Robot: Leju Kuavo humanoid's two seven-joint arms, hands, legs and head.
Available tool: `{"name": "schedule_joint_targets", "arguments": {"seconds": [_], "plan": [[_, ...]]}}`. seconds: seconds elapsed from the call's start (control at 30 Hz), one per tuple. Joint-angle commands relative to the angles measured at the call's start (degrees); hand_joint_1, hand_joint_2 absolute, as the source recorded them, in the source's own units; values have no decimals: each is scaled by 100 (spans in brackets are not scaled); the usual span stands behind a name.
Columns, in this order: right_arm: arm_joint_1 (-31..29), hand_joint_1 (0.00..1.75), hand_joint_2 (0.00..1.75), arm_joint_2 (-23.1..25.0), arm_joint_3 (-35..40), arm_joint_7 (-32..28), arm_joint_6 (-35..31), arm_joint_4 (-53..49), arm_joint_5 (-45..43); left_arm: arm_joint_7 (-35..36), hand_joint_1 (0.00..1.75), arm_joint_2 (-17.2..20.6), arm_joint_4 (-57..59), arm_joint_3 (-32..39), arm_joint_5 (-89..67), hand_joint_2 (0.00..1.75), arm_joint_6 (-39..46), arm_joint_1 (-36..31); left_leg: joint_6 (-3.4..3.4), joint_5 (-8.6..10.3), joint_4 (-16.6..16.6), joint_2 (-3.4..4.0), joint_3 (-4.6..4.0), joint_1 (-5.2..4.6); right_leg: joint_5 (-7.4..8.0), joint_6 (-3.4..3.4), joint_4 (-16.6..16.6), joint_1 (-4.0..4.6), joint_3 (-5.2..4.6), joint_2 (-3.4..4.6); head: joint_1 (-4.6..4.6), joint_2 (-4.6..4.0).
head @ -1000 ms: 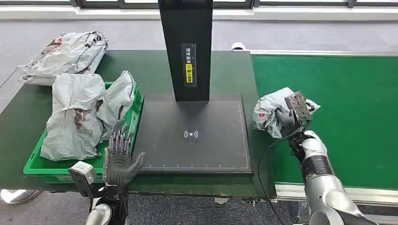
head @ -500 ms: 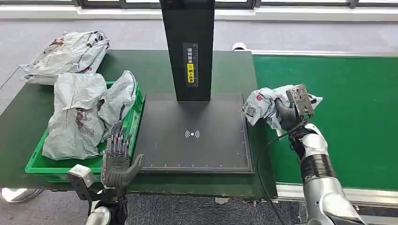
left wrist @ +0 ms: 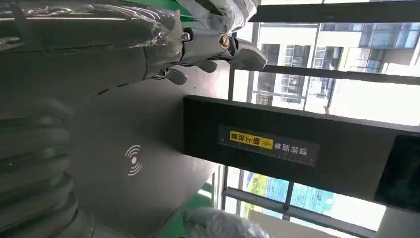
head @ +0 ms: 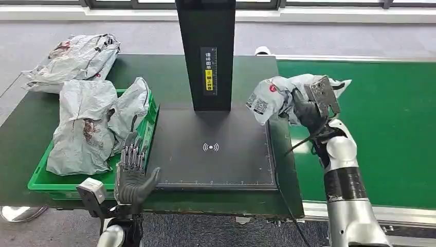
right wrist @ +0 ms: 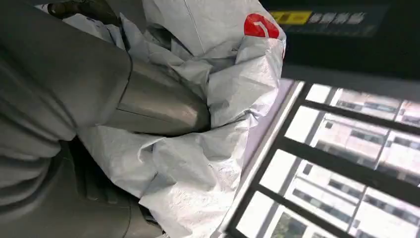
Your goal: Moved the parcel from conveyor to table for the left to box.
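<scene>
A crumpled grey parcel with a red logo and a printed label hangs in the air over the right edge of the black scanner pad. My right hand grips it; in the right wrist view the thumb presses into the parcel. At the table's near edge my left hand stands upright, holding nothing, with its fingers apart. It is next to the green box, which holds grey parcels.
A tall black scanner post rises at the back of the pad. More grey parcels lie at the table's far left. The green conveyor runs along the right side.
My right hand has lifted the parcel off the conveyor and carried it up and left, over the pad's right edge. The left hand has barely moved.
</scene>
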Motion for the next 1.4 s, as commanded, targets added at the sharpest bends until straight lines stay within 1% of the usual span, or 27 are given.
{"name": "schedule_joint_targets", "arguments": {"seconds": [0.03,0.07,0.13,0.23,0.3,0.37,0.43,0.47,0.5,0.53,0.63,0.67,0.73,0.77,0.93,0.97,1.03,1.13,1.23,1.27,1.3,1.33,1.4], "plan": [[-1311,175,175,500,1579,91,-349,1138,12,18,0,54,570,22,-71,175,-156,-441,12,5,-9,60,11,-15,12,-2,3,-9,-10,20,0,-2],[-1384,175,175,575,1656,127,-356,1264,7,16,0,61,586,4,-74,175,-166,-466,8,3,-2,44,3,-9,9,-1,5,-6,-12,19,0,-2],[-1583,175,175,719,1875,163,-429,1631,8,-1,0,109,681,-63,-75,175,-201,-554,10,7,-11,56,14,-13,12,-2,0,-8,-6,17,0,-2],[-1813,175,175,926,2062,137,-386,2117,-29,-27,0,160,834,-136,-63,175,-234,-689,6,9,-6,32,9,-9,7,0,2,-6,-4,9,0,-2],[-1981,175,175,1083,2124,94,-355,2497,-99,-67,0,231,922,-207,-28,175,-250,-775,9,12,-13,42,15,-12,10,-1,-1,-6,-1,7,0,0],[-2248,175,175,1275,2147,65,-172,3146,-330,-110,0,343,1042,-328,86,175,-266,-863,9,13,-12,35,15,-10,9,-2,-1,-4,0,1,0,0],[-2348,175,175,1393,2193,63,-135,3548,-425,-124,0,384,1113,-389,136,175,-278,-902,8,13,-10,29,14,-9,7,-1,0,-4,1,0,-2,0],[-2323,175,175,1478,2210,10,-161,3748,-495,-130,0,401,1144,-424,160,175,-285,-913,9,15,-16,32,18,-11,9,-2,-3,-5,4,-5,-2,0],[-2280,175,175,1528,2226,-13,-215,3874,-506,-134,0,405,1171,-452,178,175,-290,-922,6,12,-9,20,12,-8,6,-1,0,-4,2,-2,-2,0],[-2170,175,175,1600,2253,-64,-239,3957,-503,-140,0,385,1177,-463,195,175,-296,-921,9,16,-21,27,23,-9,9,-2,-10,-3,12,-8,-2,-2],[-2003,175,175,1652,2302,-182,-223,4097,-528,-139,0,375,1183,-506,206,175,-301,-953,6,12,-13,4,18,-6,3,-1,-6,-1,13,-14,-2,0],[-1895,0,175,1685,2213,11,-83,4187,-687,-110,0,375,1186,-504,239,175,-312,-983,8,13,-15,4,19,-5,4,-1,-10,1,16,-21,-2,0],[-1727,0,175,1676,2222,-20,0,4252,-733,-84,0,377,1221,-492,259,175,-320,-1046,8,15,-17,-2,19,-6,2,-1,-10,0,17,-29,-2,0],[-1720,0,175,1674,2227,-32,-3,4255,-731,-84,0,377,1224,-491,260,175,-319,-1049,11,19,-23,-6,24,-4,5,-1,-19,4,25,-39,-2,0],[-1766,0,175,1662,2220,-24,21,4248,-746,-83,0,378,1233,-487,259,175,-317,-1045,6,14,-5,-9,4,-6,2,0,-1,0,3,-30,-2,-2],[-1714,0,175,1677,2171,172,173,4284,-862,-80,0,379,1237,-476,265,175,-316,-1053,9,18,-13,-5,10,-8,5,0,-7,-1,9,-35,-2,0],[-1516,0,175,1696,2235,280,208,4338,-883,-70,0,381,1219,-429,277,175,-309,-1073,8,16,-13,-8,12,-5,4,0,-10,2,12,-35,-2,0],[-1315,0,175,1694,2300,274,139,4387,-888,-16,0,396,1112,-345,300,175,-293,-1051,6,16,-17,-13,18,-3,3,-1,-14,3,19,-37,-2,0],[-1270,0,175,1633,2329,356,70,4360,-884,3,0,417,990,-254,320,175,-252,-934,10,17,-21,-6,21,-6,4,-1,-17,2,20,-40,-2,-2],[-1255,0,175,1598,2337,333,77,4310,-883,2,0,421,962,-234,320,175,-255,-898,5,12,-6,-8,8,-3,2,0,-4,2,7,-26,-2,0],[-1241,0,175,1525,2432,248,-2,4196,-772,9,0,398,938,-186,317,175,-240,-853,10,14,-15,-2,17,-5,3,0,-13,2,16,-34,-2,-2],[-1234,0,0,1494,2433,206,-22,4146,-763,9,0,393,925,-172,318,175,-240,-828,7,13,-8,-7,9,-4,3,1,-7,2,9,-30,-2,0],[-1153,0,0,1305,2560,94,-220,3814,-529,17,0,352,848,-82,284,175,-184,-710,12,17,-17,-4,16,-7,5,2,-16,1,17,-39,-2,0]]}}
